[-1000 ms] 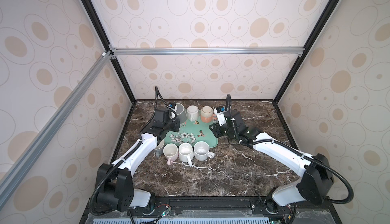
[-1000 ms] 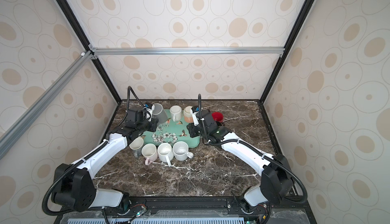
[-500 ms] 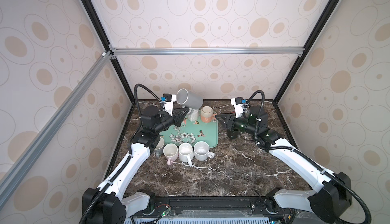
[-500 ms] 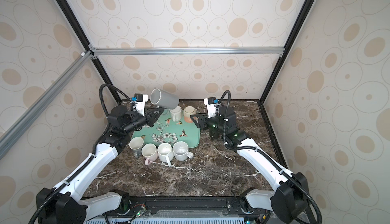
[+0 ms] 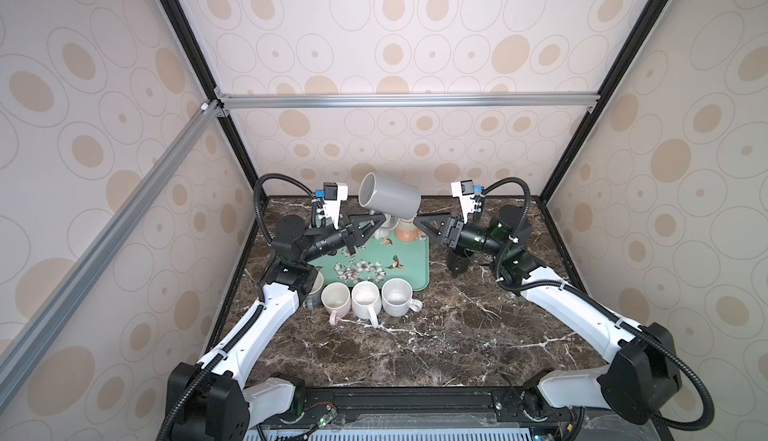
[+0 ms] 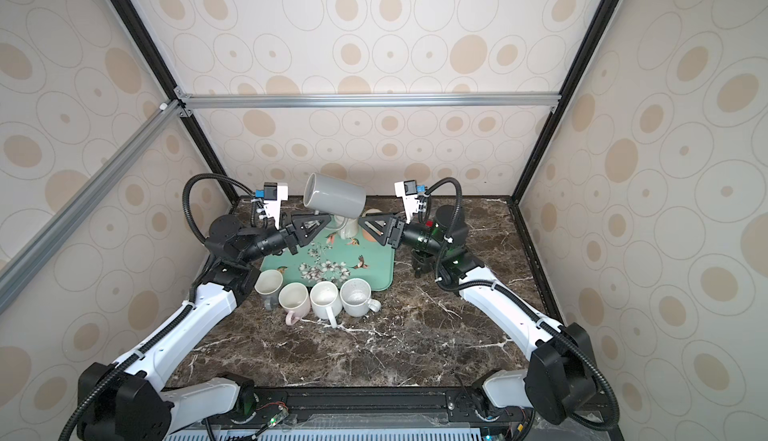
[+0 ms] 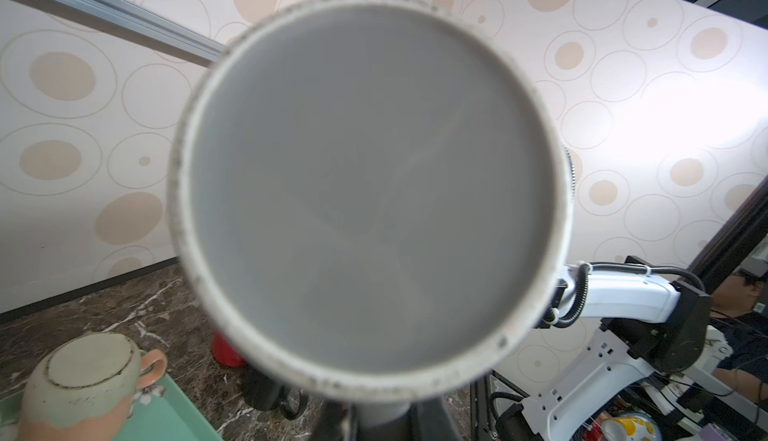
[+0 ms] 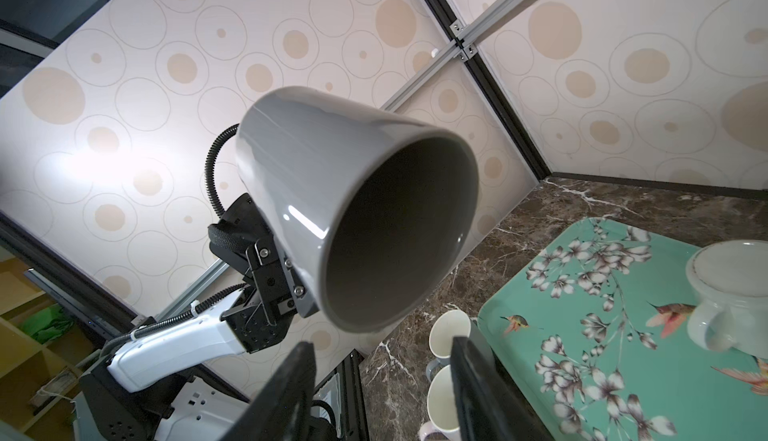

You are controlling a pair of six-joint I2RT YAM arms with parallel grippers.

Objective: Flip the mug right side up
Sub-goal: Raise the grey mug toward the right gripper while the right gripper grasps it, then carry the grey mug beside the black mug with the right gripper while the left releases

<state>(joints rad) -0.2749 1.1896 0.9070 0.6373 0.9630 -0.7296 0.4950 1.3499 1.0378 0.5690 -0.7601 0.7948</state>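
Since a second ago we have raised both arms off the tray (image 5: 415,270); the mug (image 5: 390,201) now hangs high over the tray's 12 o'clock edge, on its side, so we judge it half turned; our left gripper (image 5: 377,219) clamps its handle from 8 o'clock; our right gripper (image 5: 417,222), jaws parted and empty, faces its mouth from 3 o'clock.

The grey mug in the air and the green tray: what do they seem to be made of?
The grey mug: likely glazed ceramic; glossy wall with sharp highlights, pale unglazed-looking foot ring. The green tray: probably plastic or melamine; smooth, with printed flowers and birds; not certain.
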